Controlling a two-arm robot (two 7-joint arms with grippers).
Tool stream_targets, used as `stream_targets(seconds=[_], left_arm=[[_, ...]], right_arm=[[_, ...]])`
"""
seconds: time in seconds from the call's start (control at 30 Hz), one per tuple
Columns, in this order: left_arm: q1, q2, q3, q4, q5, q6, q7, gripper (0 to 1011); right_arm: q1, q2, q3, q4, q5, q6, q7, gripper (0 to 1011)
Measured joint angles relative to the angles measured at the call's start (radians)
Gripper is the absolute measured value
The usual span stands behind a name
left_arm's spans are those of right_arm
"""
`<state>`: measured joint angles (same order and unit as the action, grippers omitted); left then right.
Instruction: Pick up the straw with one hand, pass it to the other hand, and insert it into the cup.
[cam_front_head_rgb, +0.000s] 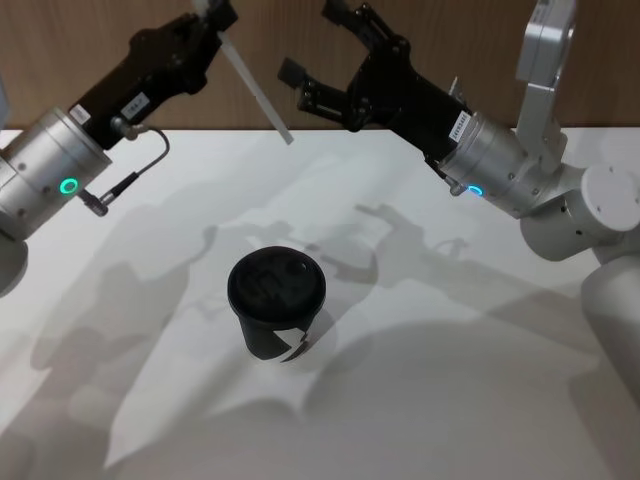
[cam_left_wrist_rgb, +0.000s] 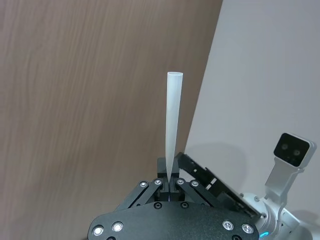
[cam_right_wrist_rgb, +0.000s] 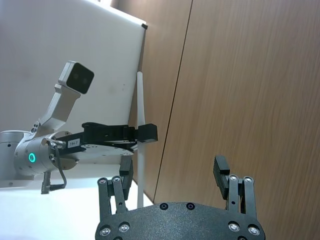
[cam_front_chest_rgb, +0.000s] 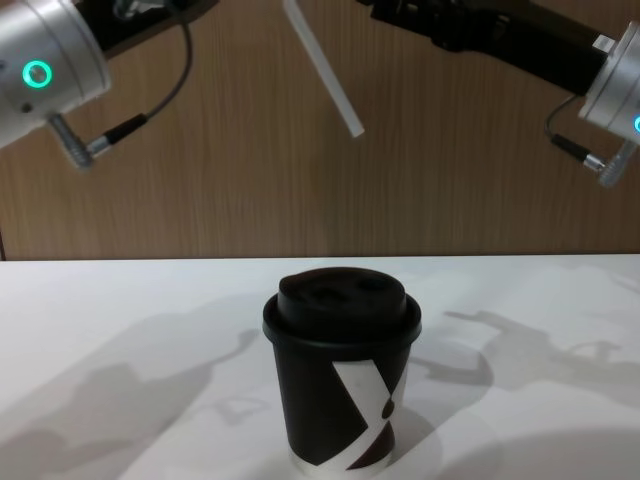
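Observation:
The white straw (cam_front_head_rgb: 255, 85) slants down from my left gripper (cam_front_head_rgb: 214, 16), which is shut around its middle, high above the table's far side. The left wrist view shows the straw (cam_left_wrist_rgb: 173, 125) standing out from between the closed fingers (cam_left_wrist_rgb: 169, 183). My right gripper (cam_front_head_rgb: 320, 52) hangs open just right of the straw's lower end, holding nothing. Its wrist view has its spread fingers (cam_right_wrist_rgb: 172, 172) apart from the straw (cam_right_wrist_rgb: 140, 100) and the left gripper (cam_right_wrist_rgb: 142, 134). The black lidded cup (cam_front_head_rgb: 277, 303) stands upright on the table, below and in front of both; in the chest view the cup (cam_front_chest_rgb: 345, 385) sits under the straw (cam_front_chest_rgb: 325, 70).
The white table (cam_front_head_rgb: 470, 390) carries the cup alone, with free room all around it. A wooden wall (cam_front_head_rgb: 470, 40) rises right behind the table's far edge, close behind both grippers.

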<state>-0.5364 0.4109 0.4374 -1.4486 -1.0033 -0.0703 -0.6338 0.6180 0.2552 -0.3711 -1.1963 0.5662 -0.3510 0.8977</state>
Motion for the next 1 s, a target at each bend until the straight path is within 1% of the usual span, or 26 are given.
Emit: stream_targets(seconds=[0.2,0.47,0.83,1.0], left_arm=[[0.016,0.022,-0.014,-0.007,0.001,0.000,-0.008,4],[0.027,0.044,-0.014,-0.014,0.001,0.010,-0.039,4],[0.033,0.081,0.015,-0.037,0.001,0.034,-0.106,4],[0.033,0.100,0.029,-0.052,0.009,0.040,-0.133,4]], right_arm=[[0.000,0.000,0.000,0.000,0.000,0.000,0.000,1001],[0.000,0.000,0.000,0.000,0.000,0.000,0.000,1001],[0.000,0.000,0.000,0.000,0.000,0.000,0.000,1001],[0.000,0.000,0.000,0.000,0.000,0.000,0.000,1001]])
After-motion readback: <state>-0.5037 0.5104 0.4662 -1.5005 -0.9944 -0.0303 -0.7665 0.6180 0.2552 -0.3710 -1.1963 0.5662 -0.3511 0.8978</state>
